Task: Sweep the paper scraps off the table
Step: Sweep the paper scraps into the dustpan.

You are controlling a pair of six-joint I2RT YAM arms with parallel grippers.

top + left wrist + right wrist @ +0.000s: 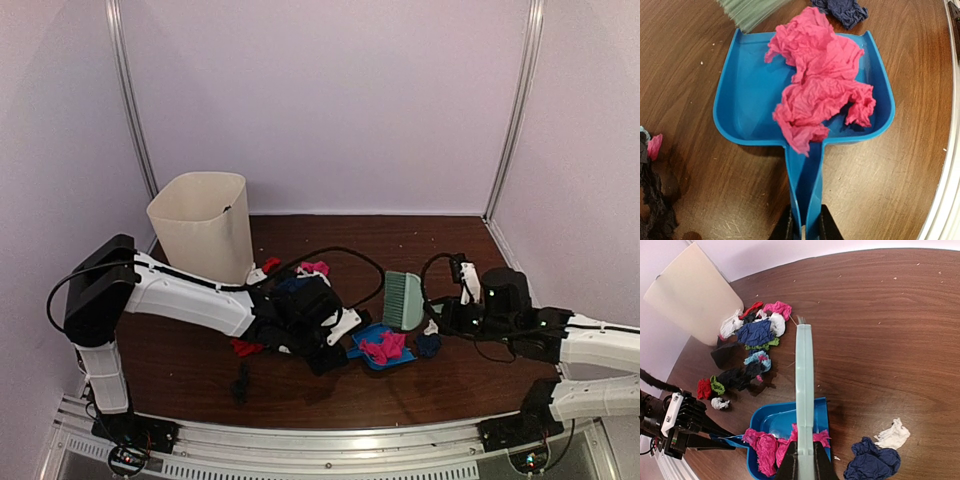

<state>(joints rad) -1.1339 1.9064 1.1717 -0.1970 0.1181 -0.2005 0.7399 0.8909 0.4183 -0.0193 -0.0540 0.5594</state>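
My left gripper (805,229) is shut on the handle of the blue dustpan (750,90), which lies flat on the table (430,390). A big crumpled pink scrap (820,85) sits in the pan (372,358). My right gripper (805,467) is shut on the pale green brush (804,385), held above the pan's right side; its head (404,300) shows in the top view. A dark blue scrap (872,460) and a white one (894,434) lie right of the pan. Several more paper scraps (757,332) lie in a pile toward the bin.
A cream waste bin (203,225) stands at the back left. A red scrap (245,347) and a black one (241,380) lie under the left arm. The silver front rail (330,440) runs along the near edge. Black cables loop over the table's middle.
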